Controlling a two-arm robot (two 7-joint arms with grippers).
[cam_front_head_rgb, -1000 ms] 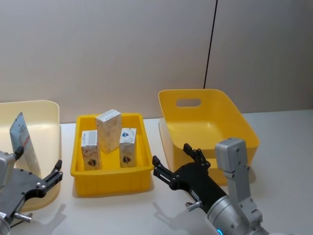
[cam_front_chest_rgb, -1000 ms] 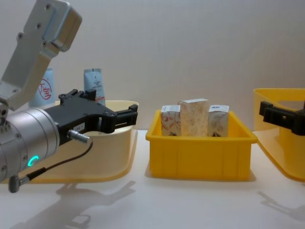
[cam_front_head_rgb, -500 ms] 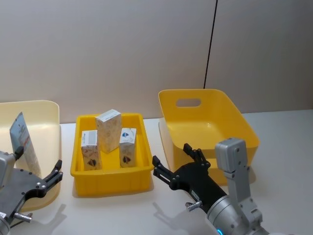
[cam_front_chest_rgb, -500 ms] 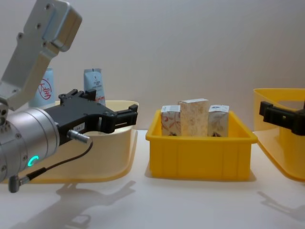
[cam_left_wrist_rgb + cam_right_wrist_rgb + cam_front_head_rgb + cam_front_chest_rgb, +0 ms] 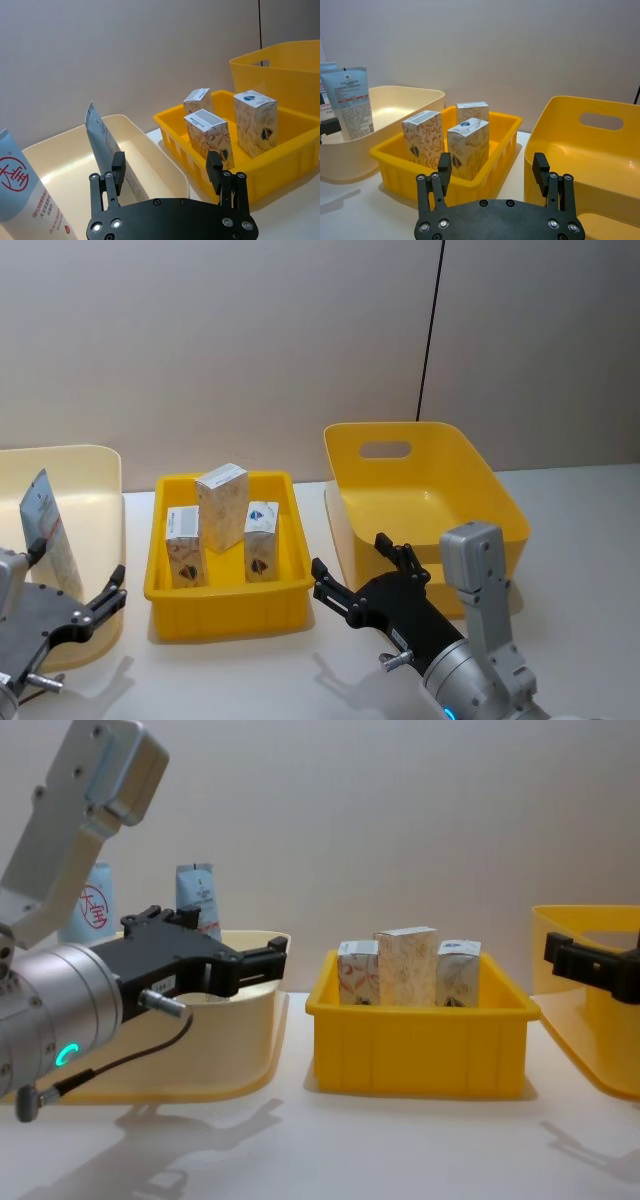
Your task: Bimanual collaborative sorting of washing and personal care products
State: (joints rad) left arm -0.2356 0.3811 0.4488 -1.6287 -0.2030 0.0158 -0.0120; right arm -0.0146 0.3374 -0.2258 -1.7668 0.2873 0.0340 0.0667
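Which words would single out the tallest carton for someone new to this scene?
Find the shallow yellow tray between the cream bin and the deep yellow bin. Inside, the tallest carton stands between two shorter cartons, rising above both.

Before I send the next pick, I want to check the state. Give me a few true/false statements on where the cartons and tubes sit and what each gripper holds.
1. Three cartons stand upright in the shallow yellow tray. True.
2. The right gripper is shut on a carton. False: it is open and holds nothing, hovering in front of the deep yellow bin.
3. Two squeeze tubes stand in the cream bin. True.
4. The left gripper grips a tube. False: it is open and empty, hovering at the cream bin's near side, short of the tubes.
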